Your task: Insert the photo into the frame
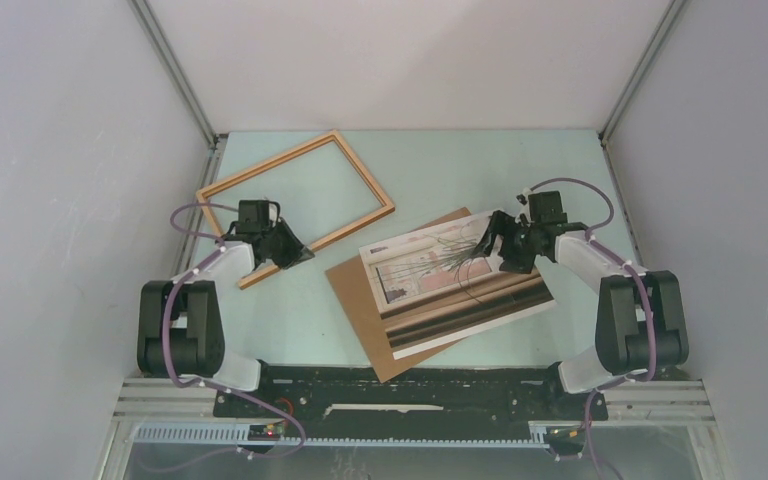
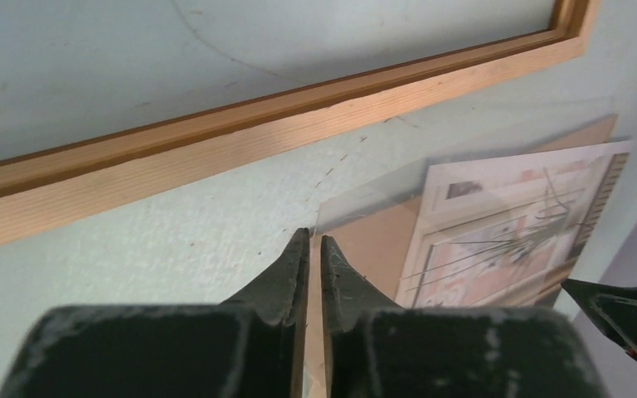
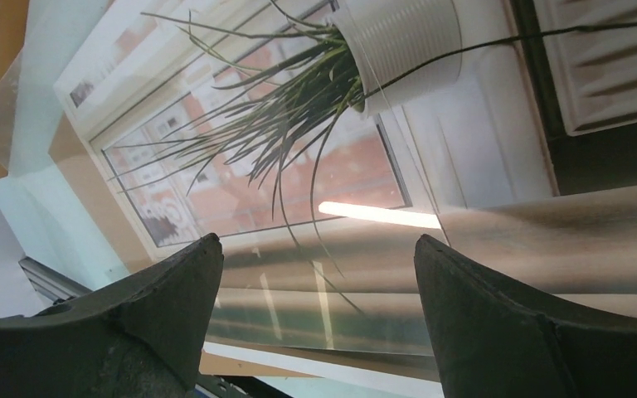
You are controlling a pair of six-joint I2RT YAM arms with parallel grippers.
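hovering spread wide above the white-bordered plant photo (image 1: pixel 455 285), which lies on a flat brown backing board (image 1: pixel 355 290) near the thin light-brown wooden frame (image 1: pixel 365 170), the right gripper (image 3: pixel 315 249) should pinch one border; the left gripper (image 2: pixel 315 245) is pinched closed.

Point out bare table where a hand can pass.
Bare: the far right corner beyond the photo, and the near strip left of the backing board. Crowded: between the frame and board, where the left gripper sits.
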